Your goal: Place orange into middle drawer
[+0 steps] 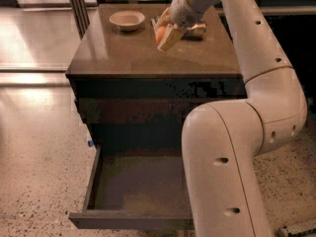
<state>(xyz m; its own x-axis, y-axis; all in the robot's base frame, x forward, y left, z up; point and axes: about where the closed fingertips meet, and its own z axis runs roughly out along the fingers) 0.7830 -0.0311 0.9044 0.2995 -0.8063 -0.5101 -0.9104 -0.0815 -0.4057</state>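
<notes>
My gripper (164, 33) is over the cabinet top, right of the bowl, and is shut on the orange (160, 33), a small bright-orange fruit that shows between the pale fingers. The orange is held just above the brown top. The middle drawer (98, 181) stands pulled open below the cabinet front, its flat dull floor bare where I can see it. My white arm hides the drawer's right part.
A shallow beige bowl (127, 19) sits at the back left of the cabinet top (118, 53). A shiny metal can (196, 29) lies behind the gripper. Speckled floor spreads to the left, with dark posts (76, 6) at the back.
</notes>
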